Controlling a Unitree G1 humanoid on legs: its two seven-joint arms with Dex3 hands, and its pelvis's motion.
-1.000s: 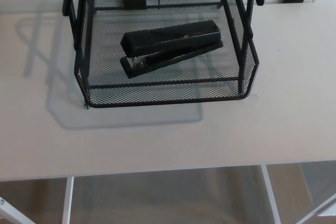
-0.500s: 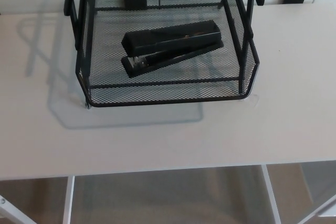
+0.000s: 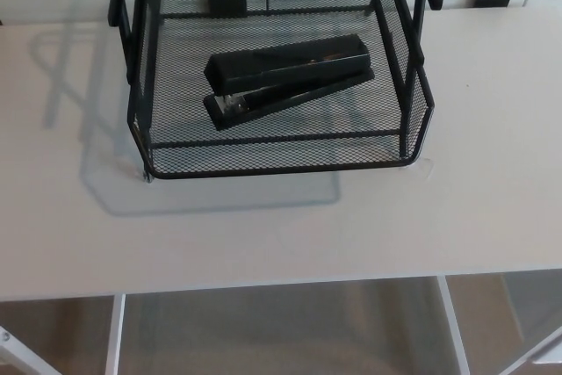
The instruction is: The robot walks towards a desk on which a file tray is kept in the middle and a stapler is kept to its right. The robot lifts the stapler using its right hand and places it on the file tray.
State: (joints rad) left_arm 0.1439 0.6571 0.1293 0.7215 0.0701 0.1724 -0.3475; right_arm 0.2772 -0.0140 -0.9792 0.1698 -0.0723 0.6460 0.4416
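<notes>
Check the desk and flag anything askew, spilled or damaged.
Only the stapler: it lies slantwise inside the tray, not square to its sides, though flat on the mesh. Nothing looks spilled or damaged on the desk.

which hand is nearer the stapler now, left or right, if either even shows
Cannot tell: neither the left hand nor the right hand is in view. The stapler lies in the file tray on the desk, nothing touching it.

Not in view: left hand and right hand, neither at the left edge nor at the right edge of the head view. Impossible to tell pose or state of either.
</notes>
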